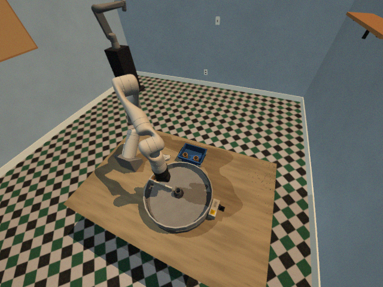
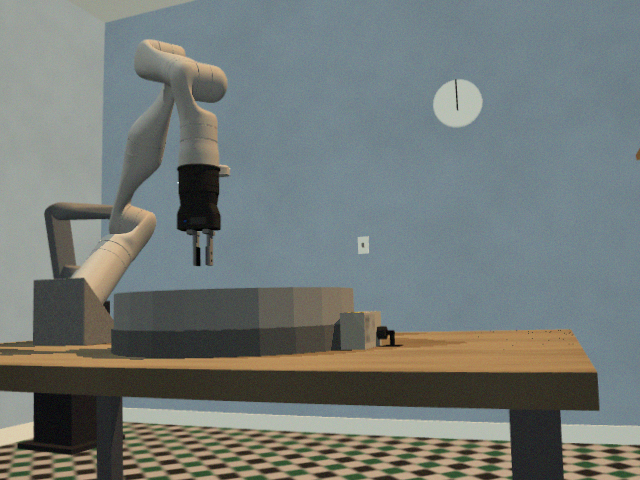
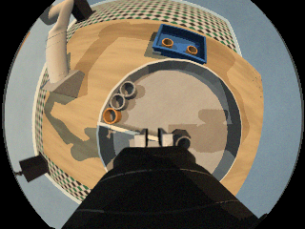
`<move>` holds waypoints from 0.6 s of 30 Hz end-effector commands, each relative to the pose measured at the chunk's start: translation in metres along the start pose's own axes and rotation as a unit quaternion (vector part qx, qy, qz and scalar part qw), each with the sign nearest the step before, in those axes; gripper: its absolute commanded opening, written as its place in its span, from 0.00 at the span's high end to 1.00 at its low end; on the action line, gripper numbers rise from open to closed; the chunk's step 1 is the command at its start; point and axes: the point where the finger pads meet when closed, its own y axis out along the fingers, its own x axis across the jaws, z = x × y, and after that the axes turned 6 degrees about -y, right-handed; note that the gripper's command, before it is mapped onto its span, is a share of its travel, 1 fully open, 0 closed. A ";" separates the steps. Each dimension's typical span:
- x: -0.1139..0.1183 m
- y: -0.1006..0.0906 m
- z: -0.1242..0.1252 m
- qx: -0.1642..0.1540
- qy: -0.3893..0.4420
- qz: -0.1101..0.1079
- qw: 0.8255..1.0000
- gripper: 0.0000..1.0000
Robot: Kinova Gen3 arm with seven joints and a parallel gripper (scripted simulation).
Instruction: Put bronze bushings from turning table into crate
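My gripper (image 2: 203, 263) (image 3: 152, 134) is partly open and empty, pointing down above the turning table (image 1: 167, 213) (image 2: 206, 310) (image 3: 167, 95). One bronze bushing (image 3: 118, 116) stands on the turning table near its left wall in the wrist view, by the pale bar. Two steel bushings, one (image 3: 124, 103) beside the bronze one and another (image 3: 133, 91) beyond it, form a row with it along the wall. The blue crate (image 1: 189, 160) (image 3: 179, 55) holds two bronze bushings, a left one (image 1: 185, 156) (image 3: 167, 46) and a right one (image 1: 195, 159) (image 3: 192, 52). The arm mostly hides the row in the top view.
A pale bar (image 1: 162, 185) (image 3: 125, 129) runs from the wall towards the dark centre hub (image 1: 178, 192) (image 3: 183, 141). A raised wall rings the turning table. A light box (image 1: 213, 208) (image 2: 356, 330) with a black knob stands against its outside.
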 end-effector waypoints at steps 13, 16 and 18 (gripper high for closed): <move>-0.042 0.004 0.021 -0.003 0.001 -0.002 1.000 0.55; -0.042 0.004 0.021 -0.003 0.001 -0.002 1.000 0.55; -0.042 0.004 0.021 -0.003 0.001 -0.002 1.000 0.55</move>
